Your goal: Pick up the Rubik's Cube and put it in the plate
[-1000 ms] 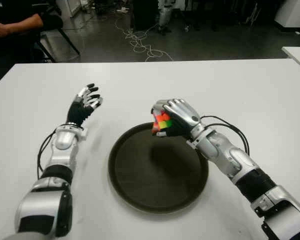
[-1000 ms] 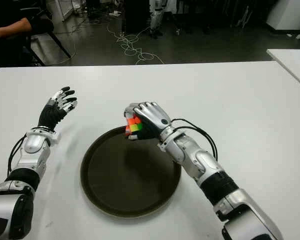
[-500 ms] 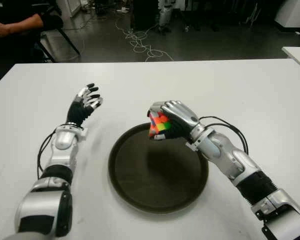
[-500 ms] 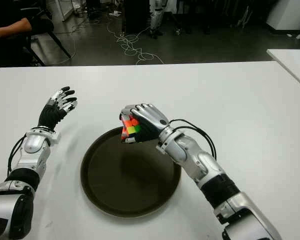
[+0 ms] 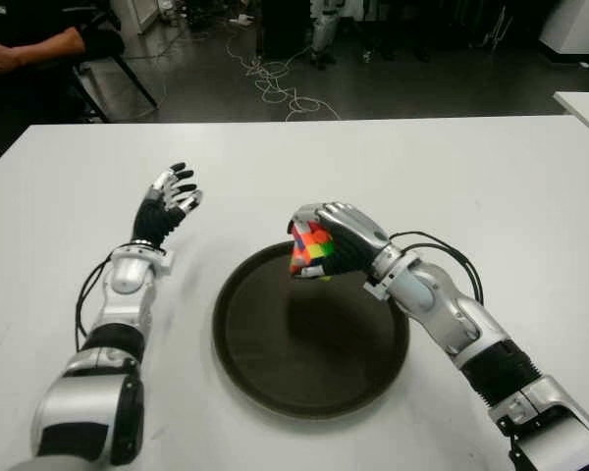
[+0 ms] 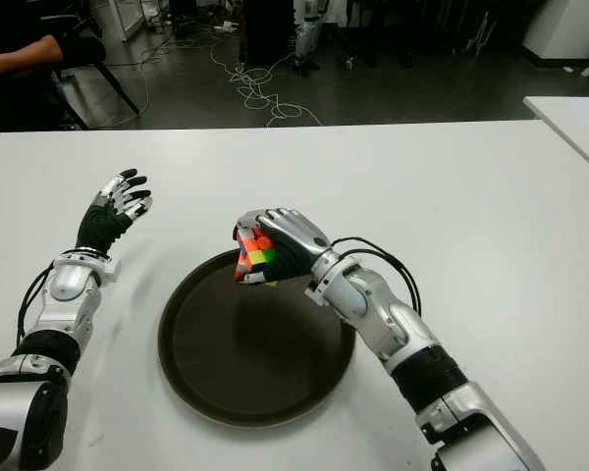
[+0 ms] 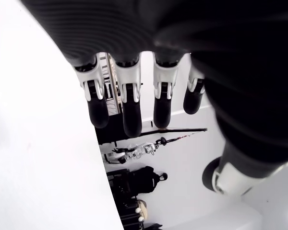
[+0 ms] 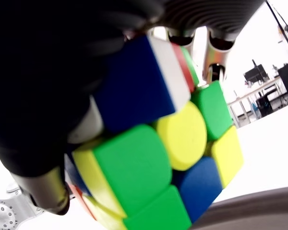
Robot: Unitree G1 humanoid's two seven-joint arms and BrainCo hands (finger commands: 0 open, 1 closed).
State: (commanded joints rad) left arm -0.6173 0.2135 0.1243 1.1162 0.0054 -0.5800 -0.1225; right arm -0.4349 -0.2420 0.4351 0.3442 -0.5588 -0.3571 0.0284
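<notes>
My right hand (image 5: 326, 245) is shut on the Rubik's Cube (image 5: 308, 252), whose red, orange, yellow and green tiles show between the fingers. In the right wrist view the cube (image 8: 163, 158) fills the frame with green, yellow and blue tiles. The hand holds it in the air above the far rim of the round dark plate (image 5: 275, 373), which lies on the white table (image 5: 491, 186). My left hand (image 5: 167, 201) shows to the left of the plate, fingers spread and holding nothing.
A person's arm (image 5: 29, 49) and a chair show beyond the table's far left corner. Cables (image 5: 275, 83) trail over the dark floor behind the table. A second white table (image 5: 584, 103) edges in at the right.
My right hand has carried the cube a little to the left and toward me over the plate's far rim. The left hand has not moved.
</notes>
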